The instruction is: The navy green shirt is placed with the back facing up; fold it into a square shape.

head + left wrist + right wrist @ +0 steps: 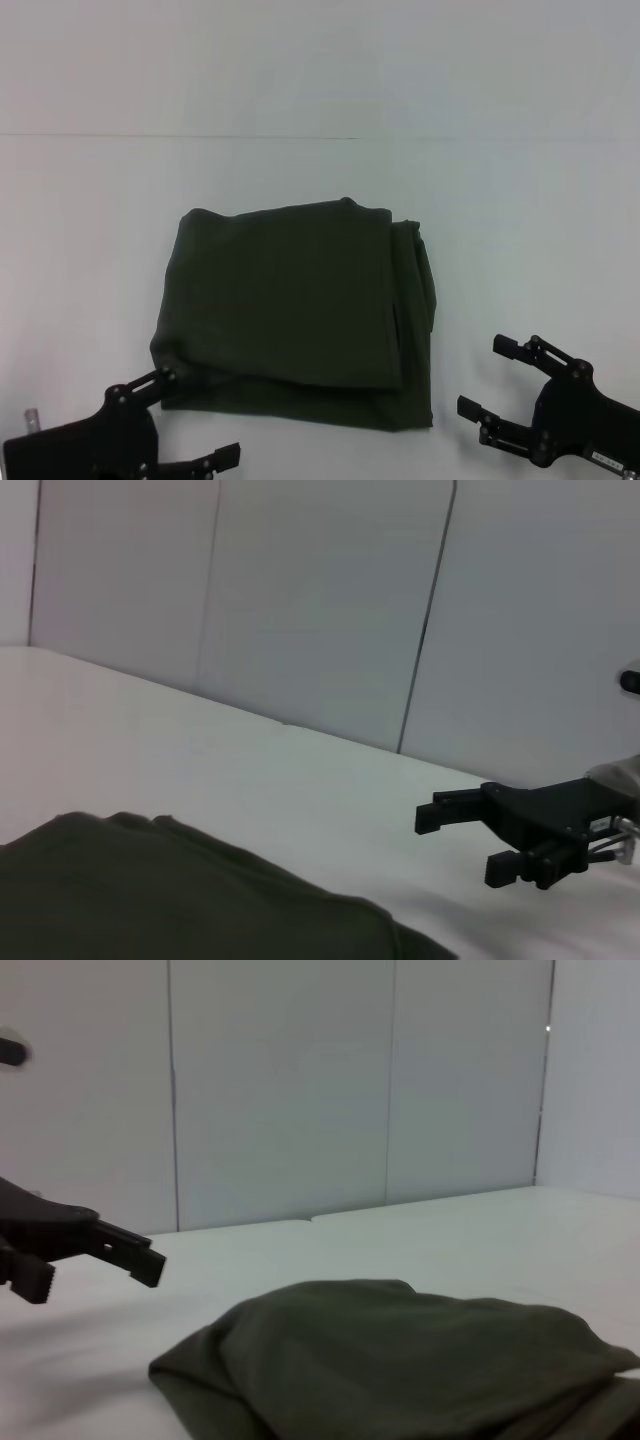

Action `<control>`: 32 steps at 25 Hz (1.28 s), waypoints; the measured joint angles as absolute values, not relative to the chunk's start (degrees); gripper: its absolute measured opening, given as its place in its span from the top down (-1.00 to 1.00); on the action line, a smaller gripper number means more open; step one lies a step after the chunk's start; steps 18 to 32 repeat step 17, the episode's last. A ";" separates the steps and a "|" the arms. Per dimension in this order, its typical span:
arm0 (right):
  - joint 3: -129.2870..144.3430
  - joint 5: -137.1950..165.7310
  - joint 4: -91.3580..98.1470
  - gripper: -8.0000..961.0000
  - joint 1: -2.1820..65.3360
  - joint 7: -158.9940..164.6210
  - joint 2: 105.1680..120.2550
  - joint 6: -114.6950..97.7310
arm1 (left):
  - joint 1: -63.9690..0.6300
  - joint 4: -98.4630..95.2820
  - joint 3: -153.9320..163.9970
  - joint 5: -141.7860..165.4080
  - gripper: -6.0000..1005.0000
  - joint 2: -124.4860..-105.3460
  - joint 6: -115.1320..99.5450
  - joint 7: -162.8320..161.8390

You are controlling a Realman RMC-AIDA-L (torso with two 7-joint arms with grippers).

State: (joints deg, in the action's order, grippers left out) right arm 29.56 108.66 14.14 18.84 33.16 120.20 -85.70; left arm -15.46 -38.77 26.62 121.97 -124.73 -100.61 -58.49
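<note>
Two black robot grippers are seen at the near edge of the white table (90, 200), one on each side of the navy green shirt (300, 310), a dark olive-green T-shirt of soft matte cloth already folded into a roughly square bundle. The left gripper (198, 418) is the nearer of the two to the cloth: its upper finger is seen right at the shirt's near-left corner, touching or all but touching it, and its fingers are spread apart with nothing held between them. The right gripper (495, 378) is set off to the shirt's near-right side, clear of the cloth, with a strip of bare table between them; its fingers are likewise spread and empty.

From both grippers the shirt lies ahead and inward, toward the middle of the table. No strong long axis is shown by the bundle; it is close to square, a little wider than deep. An upper layer is laid over a lower one, which is left showing as a band along the shirt's near edge and along its right edge, where loose folds are bunched. In the left wrist view the right gripper (505, 835) is seen beyond the shirt's (180, 900) rounded edge, and in the right wrist view the left gripper (80, 1250) beyond the shirt's (400, 1360) heaped layers.

The folding is judged to be essentially done; any tidying would most likely be owed to the uneven right edge, for which the right gripper is better placed.
</note>
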 joint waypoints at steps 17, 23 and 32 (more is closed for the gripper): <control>29.34 108.54 12.56 -0.84 18.45 31.92 120.22 -83.17 | -14.70 -37.00 22.66 124.52 -0.89 -124.53 -100.94 -55.25; 29.34 108.54 12.56 -0.84 18.45 31.92 120.22 -83.17 | -14.70 -37.00 22.66 124.52 -0.89 -124.53 -100.94 -55.25; 29.34 108.54 12.56 -0.84 18.45 31.92 120.22 -83.17 | -14.70 -37.00 22.66 124.52 -0.89 -124.53 -100.94 -55.25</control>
